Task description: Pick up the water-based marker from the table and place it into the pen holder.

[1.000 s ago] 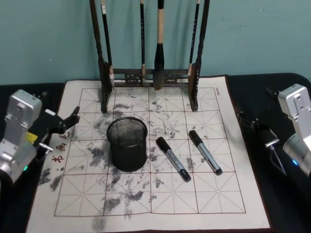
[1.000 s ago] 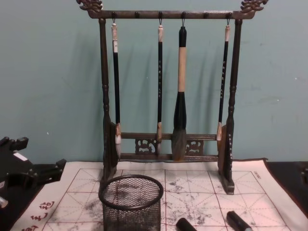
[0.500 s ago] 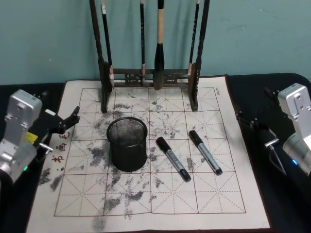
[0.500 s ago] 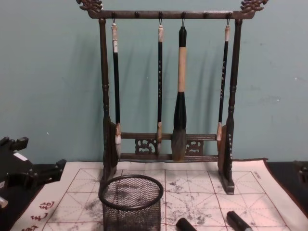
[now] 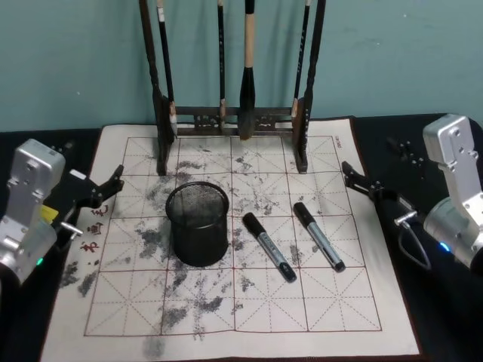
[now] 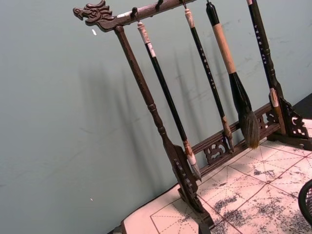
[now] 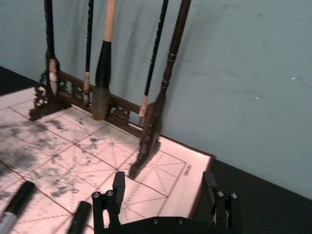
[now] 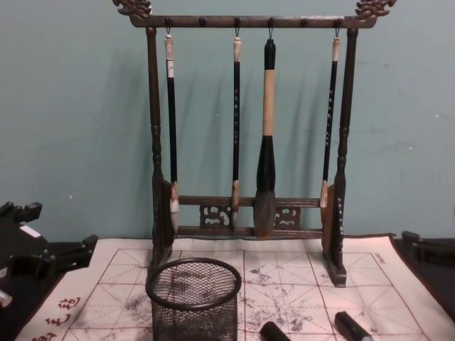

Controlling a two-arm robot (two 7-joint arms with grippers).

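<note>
Reaching in from the right, your right end effector [image 7: 163, 181] has advanced to the mat's [image 5: 302, 302] right border on the desk [image 5: 434, 332], fingers spread wide and empty. Both markers lie flat just right of the pen holder [image 5: 198, 243]. The right marker [image 5: 318, 235] is nearer to it than the left marker [image 5: 268, 247], so expect the approach there. Your left end effector [image 8: 64, 225] hangs open at the left edge.

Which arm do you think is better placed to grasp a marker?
Likely right: the right claw sits at the mat's right edge near the markers; the pen holder shields them from the left claw.
</note>
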